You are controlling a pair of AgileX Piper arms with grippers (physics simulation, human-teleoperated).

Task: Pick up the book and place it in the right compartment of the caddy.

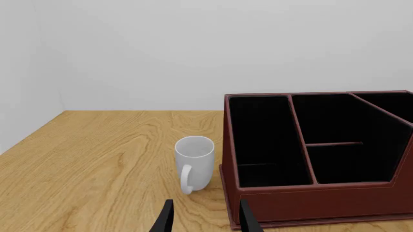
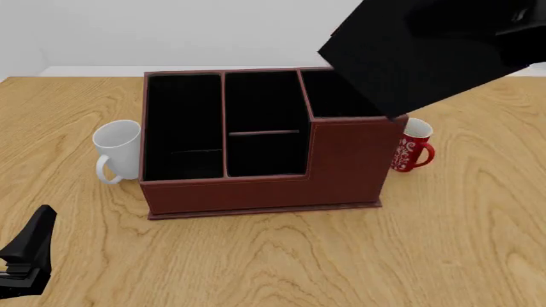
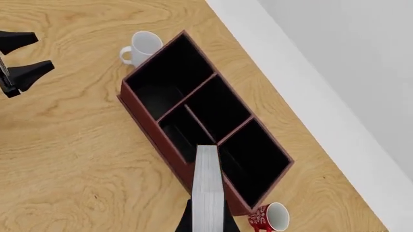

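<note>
My right gripper [image 3: 208, 220] is shut on the black book [image 2: 410, 51], with white page edges [image 3: 208, 188]. It holds the book tilted in the air, above and just right of the reddish-brown caddy [image 2: 341, 160]. In the front view the book hides part of the right compartment [image 2: 334, 96], which is black-lined and has taller walls. The right wrist view looks down on the caddy [image 3: 154, 123], with the book's edge over the near wall beside the right compartment [image 3: 255, 159]. My left gripper [image 2: 30, 249] is open and empty, low at the front left of the table.
A white mug [image 2: 117, 150] stands against the caddy's left side and shows ahead of the left gripper's fingers [image 1: 164, 220] in the left wrist view [image 1: 193, 162]. A red patterned mug [image 2: 412, 147] stands at the caddy's right side. The caddy [image 1: 310, 200] has a long left section and divided middle sections.
</note>
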